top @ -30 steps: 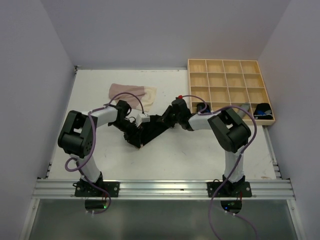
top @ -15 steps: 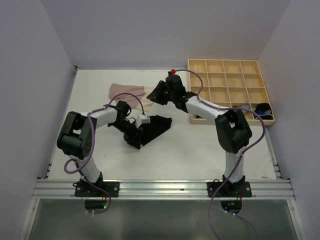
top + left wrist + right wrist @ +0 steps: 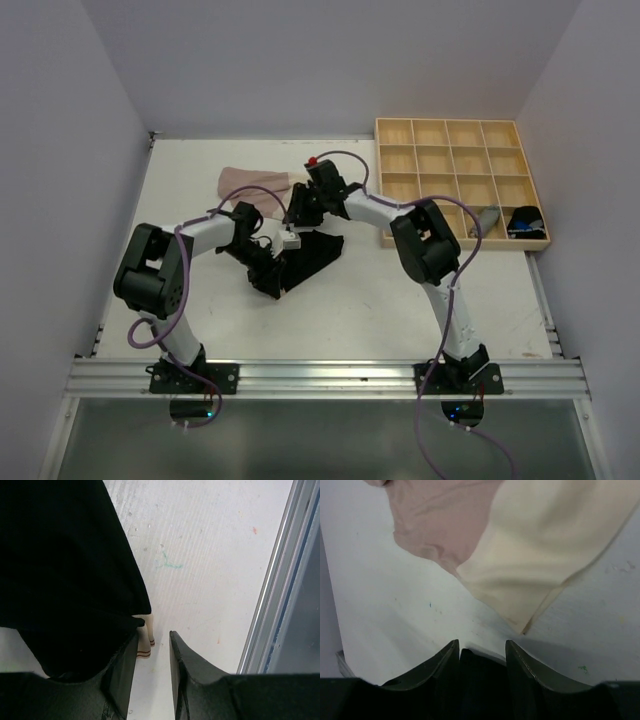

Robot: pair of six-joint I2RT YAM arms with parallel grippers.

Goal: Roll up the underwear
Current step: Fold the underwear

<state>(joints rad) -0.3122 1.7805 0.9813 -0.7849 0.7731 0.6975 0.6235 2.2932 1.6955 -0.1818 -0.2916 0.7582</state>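
The black underwear (image 3: pixel 312 252) lies bunched mid-table; in the left wrist view it fills the left side (image 3: pixel 65 565), draped over the outside of my left finger. A beige tab with red stripes (image 3: pixel 147 641) pokes out from under it. My left gripper (image 3: pixel 272 275) (image 3: pixel 154 636) sits at its near-left edge, jaws apart with bare table between them. My right gripper (image 3: pixel 298 215) (image 3: pixel 482 645) hangs over its far edge, open, with a black cloth edge (image 3: pixel 481 672) low between the fingers. Pale beige-pink underwear (image 3: pixel 262 183) (image 3: pixel 440 520) lies just beyond, with a cream piece (image 3: pixel 555 545) beside it.
A light wooden tray of square compartments (image 3: pixel 462 133) stands at the back right, with a grey roll (image 3: pixel 487 218) and a dark bundle (image 3: pixel 523 220) in its near row. The metal rail at the table's near edge (image 3: pixel 280 580) runs close to my left gripper.
My right arm let go of the black underwear's right corner, swung up and left, and came down at its far edge with the jaws wider. The left arm barely moved.
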